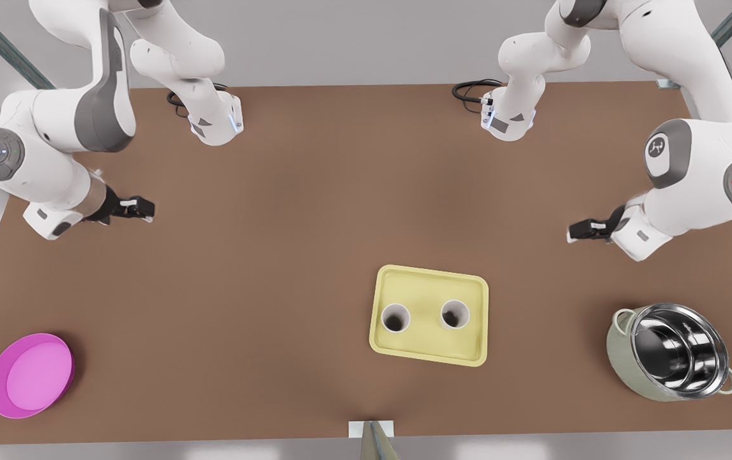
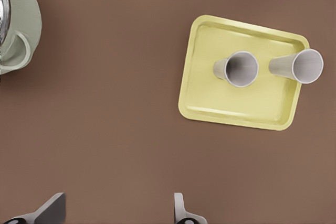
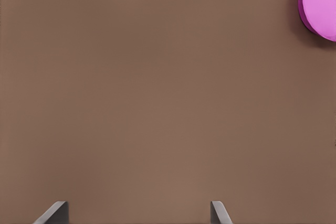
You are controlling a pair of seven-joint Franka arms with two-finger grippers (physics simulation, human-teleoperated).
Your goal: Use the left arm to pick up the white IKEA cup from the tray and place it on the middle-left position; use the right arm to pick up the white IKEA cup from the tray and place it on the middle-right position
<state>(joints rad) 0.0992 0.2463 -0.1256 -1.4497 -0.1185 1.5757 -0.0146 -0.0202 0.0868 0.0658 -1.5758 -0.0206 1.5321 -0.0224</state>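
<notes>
- The round pink dish (image 1: 30,375) sits at the tabletop's near-left corner in the front view, close to the left edge and just short of the near edge; the right wrist view catches its rim (image 3: 319,6).
- The right gripper (image 1: 139,209) hangs above the brown tabletop (image 1: 264,255) near the left edge in the front view, its fingers (image 3: 55,212) apart over bare wood, holding nothing.
- Between that gripper and the tray lies a broad stretch of open tabletop, with the two arm bases along the far edge.
- The pale yellow tray (image 1: 430,356) lies right of centre, toward the near edge, slightly skewed to the table's edges; bare wood surrounds its rim on all four sides.
- Two white cups stand upright in the tray, apart from each other and from the rim: the left-hand cup (image 1: 395,317) and the right-hand cup (image 1: 455,314) as the front view shows them. In the left wrist view they appear as (image 2: 237,68) and (image 2: 299,66).
- The left gripper (image 1: 580,230) hangs near the right edge in the front view, well apart from the tray, fingers (image 2: 52,209) spread and empty.
- The steel-lined pot (image 1: 672,351) with pale green sides and handles sits at the near-right corner, well apart from the tray, open tabletop between them.
</notes>
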